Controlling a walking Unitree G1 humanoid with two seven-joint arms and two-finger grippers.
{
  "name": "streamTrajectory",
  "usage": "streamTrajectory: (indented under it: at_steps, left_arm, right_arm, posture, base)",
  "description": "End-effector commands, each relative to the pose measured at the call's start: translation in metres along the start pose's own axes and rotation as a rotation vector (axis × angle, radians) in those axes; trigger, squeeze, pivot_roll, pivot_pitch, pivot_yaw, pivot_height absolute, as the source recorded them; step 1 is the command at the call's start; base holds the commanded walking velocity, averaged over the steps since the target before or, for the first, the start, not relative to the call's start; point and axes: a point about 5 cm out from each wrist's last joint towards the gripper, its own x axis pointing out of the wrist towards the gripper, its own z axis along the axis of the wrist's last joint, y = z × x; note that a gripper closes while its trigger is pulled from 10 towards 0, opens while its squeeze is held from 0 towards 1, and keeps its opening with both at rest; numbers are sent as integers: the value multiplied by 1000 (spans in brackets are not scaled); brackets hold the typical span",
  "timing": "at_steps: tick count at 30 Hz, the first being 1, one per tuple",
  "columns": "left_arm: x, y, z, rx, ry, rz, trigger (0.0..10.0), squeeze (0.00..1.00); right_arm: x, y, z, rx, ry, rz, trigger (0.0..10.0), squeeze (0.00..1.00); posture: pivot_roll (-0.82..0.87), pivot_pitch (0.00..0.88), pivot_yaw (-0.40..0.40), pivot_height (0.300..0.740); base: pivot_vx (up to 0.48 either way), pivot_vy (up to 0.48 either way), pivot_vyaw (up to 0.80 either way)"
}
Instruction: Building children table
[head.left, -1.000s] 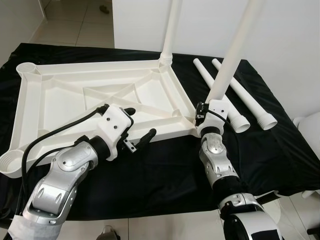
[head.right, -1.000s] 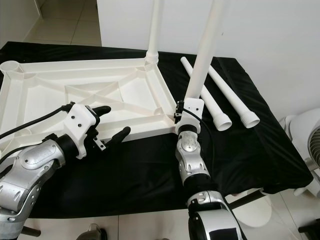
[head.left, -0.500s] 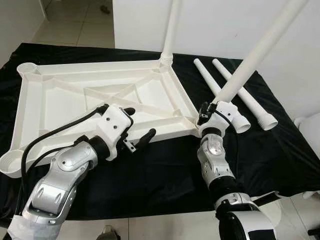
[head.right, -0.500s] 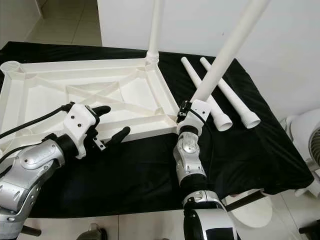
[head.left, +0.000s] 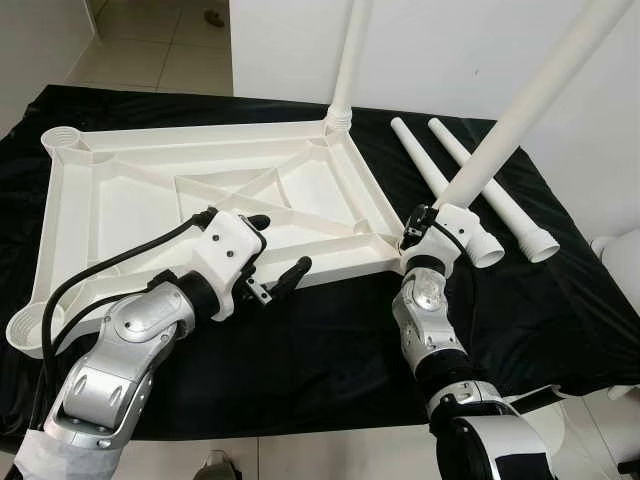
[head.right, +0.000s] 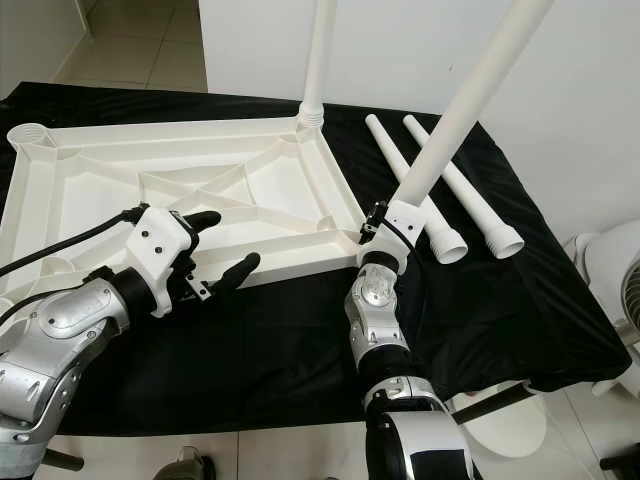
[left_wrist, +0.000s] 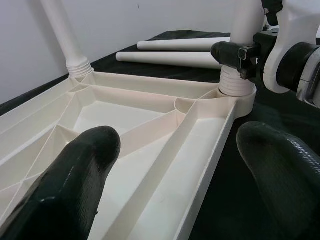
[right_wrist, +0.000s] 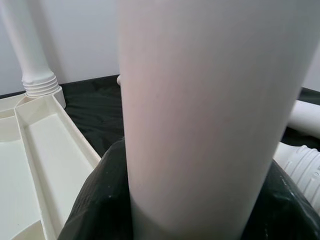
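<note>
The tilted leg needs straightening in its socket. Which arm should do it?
Right. The right hand is already shut on the tilted leg at the near corner socket; the left hand hovers open over the tabletop frame.

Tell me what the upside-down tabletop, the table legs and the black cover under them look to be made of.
Tabletop: likely moulded plastic, cream, matte; thin ribs and round corner sockets suggest it.
Legs: seemingly the same plastic, smooth white tubes with ridged ends.
Black cover: probably thin plastic sheeting or slick fabric; it wrinkles and glints.

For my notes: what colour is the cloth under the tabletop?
Black cloth, clearest in the left eye view.
</note>
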Motion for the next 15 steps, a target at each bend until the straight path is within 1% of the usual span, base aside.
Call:
streamTrajectory:
  at_steps: [1, 6, 7, 10, 12, 14, 15]
  left_arm:
    - [0, -1, 2, -1, -4, -12, 10000, 0]
    - [0, -1, 2, -2, -6, -12, 10000, 0]
    - [0, -1, 2, -3, -7, -11, 10000, 0]
    - [1, -1, 2, -2, -8, -11, 10000, 0]
    - [1, -1, 2, -3, -8, -11, 10000, 0]
    - [2, -1, 2, -5, -10, -11, 10000, 0]
    - [2, -1, 2, -5, -10, -11, 10000, 0]
  right_arm:
    - [-9, -25, -30, -43, 137, -99, 10000, 0]
    - [-6, -24, -26, -61, 108, -83, 10000, 0]
    - [-3, -23, -21, -68, 78, -68, 10000, 0]
    - [-1, -23, -17, -74, 56, -56, 10000, 0]
    - [0, -22, -15, -68, 48, -32, 10000, 0]
    - [2, -15, -10, -49, 23, 52, 10000, 0]
    - [2, -15, -10, -49, 23, 52, 10000, 0]
  posture:
    - [123, 111, -81, 740]
    - [121, 107, -82, 740]
    - [119, 106, -84, 740]
    - [117, 103, -83, 740]
    - [118, 101, -85, 740]
    - [115, 99, -87, 740]
    - [115, 99, -87, 740]
  base:
    - [0, 0, 0]
    - [0, 0, 0]
    - [0, 0, 0]
    - [0, 0, 0]
    - [0, 0, 0]
    - [0, 0, 0]
    - [0, 0, 0]
